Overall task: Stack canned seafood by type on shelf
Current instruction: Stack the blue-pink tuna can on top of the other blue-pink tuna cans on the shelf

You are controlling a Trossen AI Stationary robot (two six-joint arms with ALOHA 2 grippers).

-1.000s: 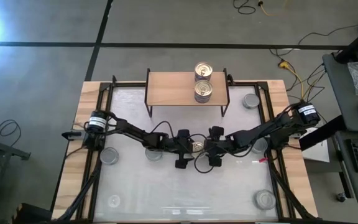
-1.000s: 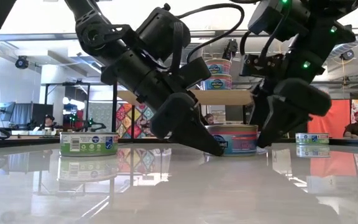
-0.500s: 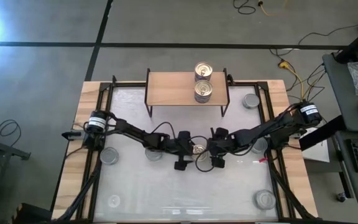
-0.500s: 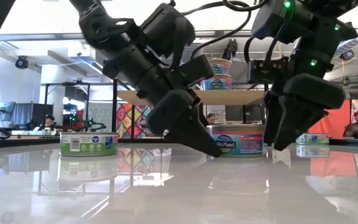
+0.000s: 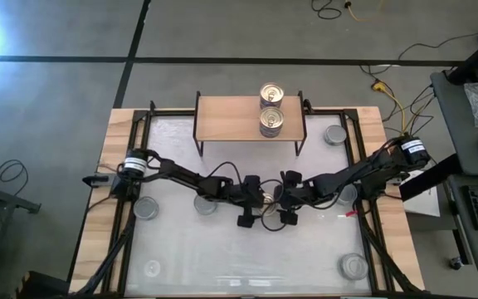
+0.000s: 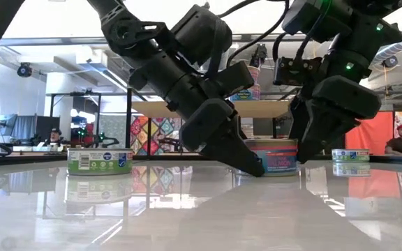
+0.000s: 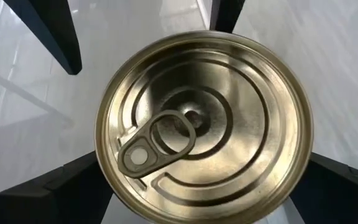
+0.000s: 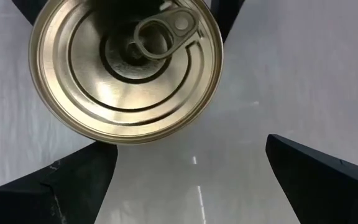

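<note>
— Gold-topped tin (image 5: 265, 199) sits mid-table between our two grippers. Why both there?

— We judge a handover or regrasp: our left gripper (image 5: 251, 208) straddles it with fingers spread wide, not clamped; our right gripper (image 5: 286, 205) waits just beside it, equally wide and empty.

— Where does it go?

— Onto the shelf (image 5: 231, 119) at the far edge, where two matching tins (image 5: 271, 108) stand right of middle. Its left half is bare, and the table between looks open.

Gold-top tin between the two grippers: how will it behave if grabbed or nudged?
The gold-top tin looks like rigid metal, so it probably won't give. It is low and wide, so unlikely to tip. The glossy table suggests it would slide rather than roll when nudged.
</note>
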